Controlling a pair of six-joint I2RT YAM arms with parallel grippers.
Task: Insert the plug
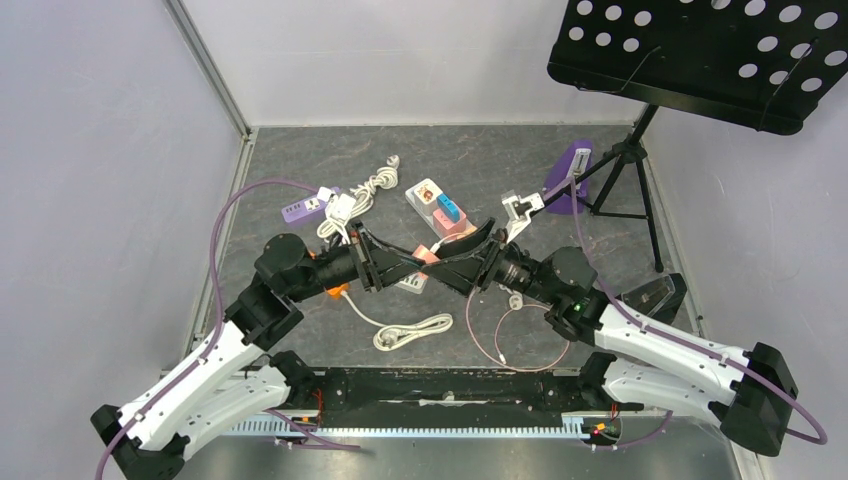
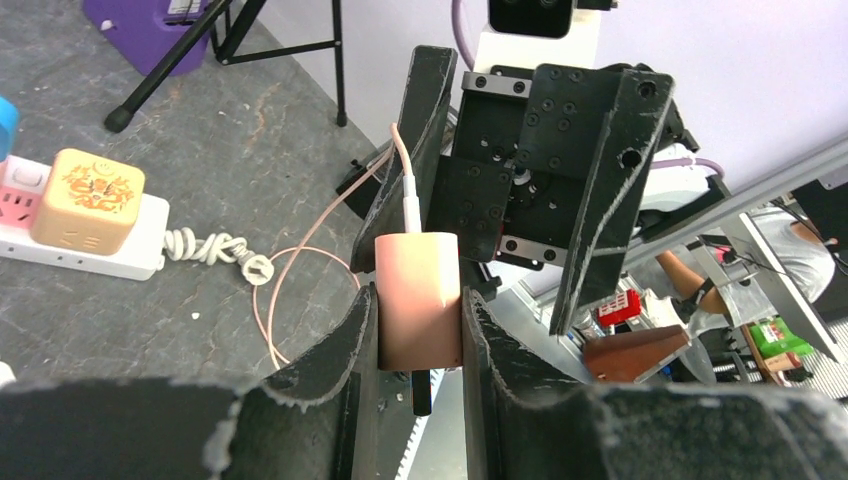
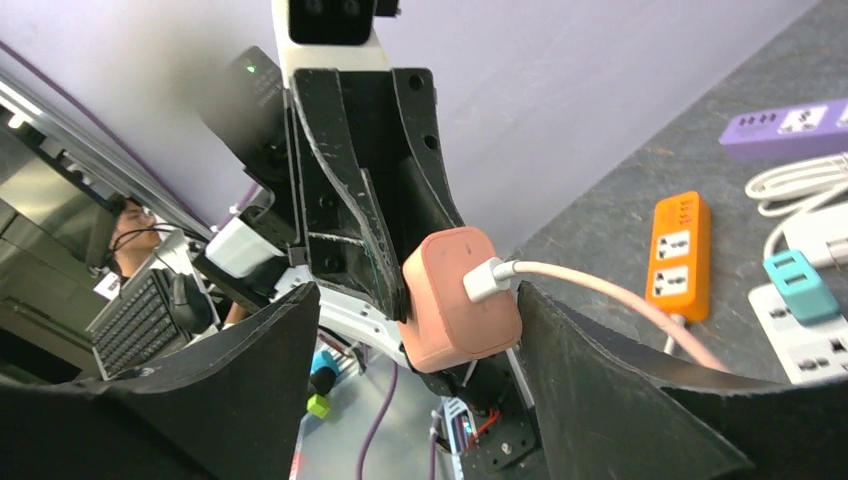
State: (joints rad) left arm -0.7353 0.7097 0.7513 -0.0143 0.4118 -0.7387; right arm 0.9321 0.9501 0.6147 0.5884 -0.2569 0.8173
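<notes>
Plug (image 2: pixel 416 285) — 1, pink, clamped in left tool (image 2: pixel 419 330), right tool (image 3: pixel 416 300) spread wide around it

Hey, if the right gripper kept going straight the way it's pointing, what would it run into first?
Most likely the pink charger, clamped in the left gripper and sitting straight ahead of the open right gripper. Depth is hard to judge, but nothing shows in between.

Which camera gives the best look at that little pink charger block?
The right wrist view: the pink charger block shows a broad face with its white connector and cable plugged in. The left wrist view shows it pinched in the left tool; from the top it is a pink sliver.
</notes>
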